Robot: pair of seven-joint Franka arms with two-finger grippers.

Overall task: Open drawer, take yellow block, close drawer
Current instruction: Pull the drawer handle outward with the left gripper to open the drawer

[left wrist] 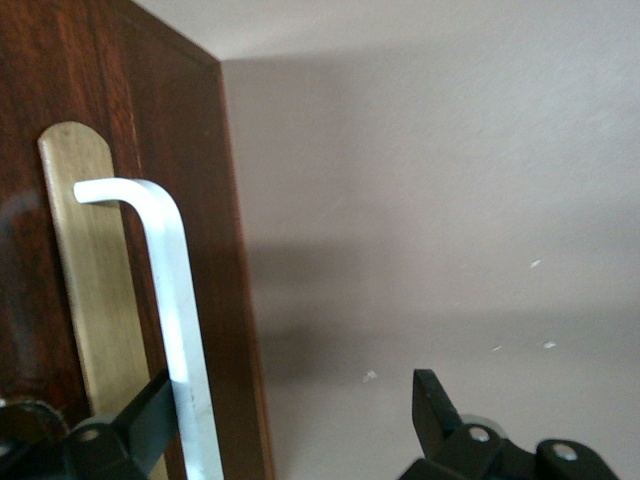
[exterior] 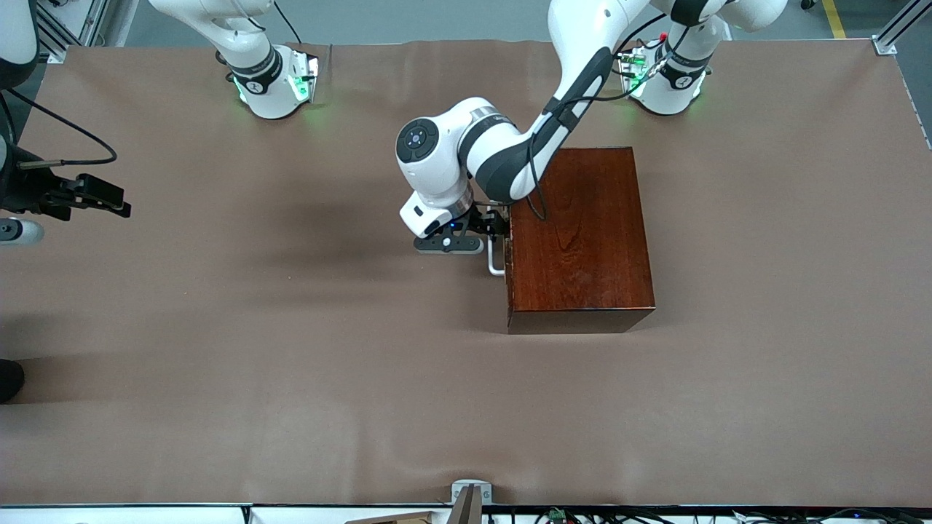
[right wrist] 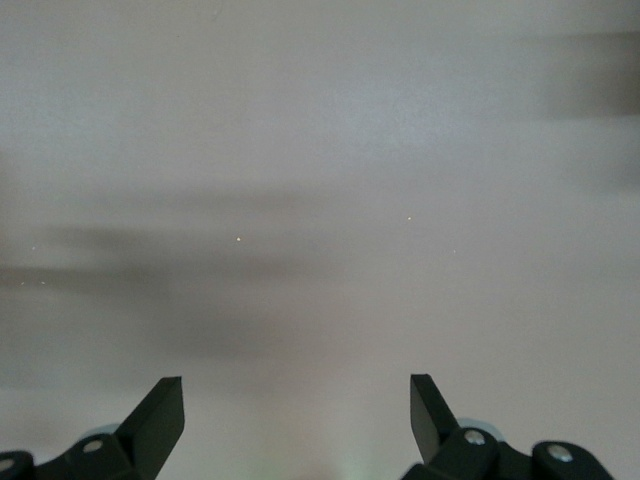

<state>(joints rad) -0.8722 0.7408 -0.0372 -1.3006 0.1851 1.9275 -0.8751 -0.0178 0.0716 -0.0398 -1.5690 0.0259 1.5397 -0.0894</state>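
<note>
The dark reddish-brown wooden box [exterior: 582,240] stands mid-table. Its drawer is shut flush. Only the drawer front [left wrist: 60,80] with a brass plate [left wrist: 95,290] and the white loop handle [exterior: 496,258] shows, on the side toward the right arm's end. The handle also shows in the left wrist view [left wrist: 175,300]. My left gripper [exterior: 499,222] is open at the handle [left wrist: 292,392]. One finger [left wrist: 150,400] sits between the handle bar and the drawer front, and the other [left wrist: 428,395] is out over the table. The yellow block is hidden. My right gripper [exterior: 116,204] waits open [right wrist: 297,395] over the table's right-arm end.
The brown table cloth [exterior: 291,364] spreads all around the box. The two arm bases [exterior: 273,84] [exterior: 670,80] stand along the table edge farthest from the front camera. A small metal bracket [exterior: 470,498] sits at the edge nearest the front camera.
</note>
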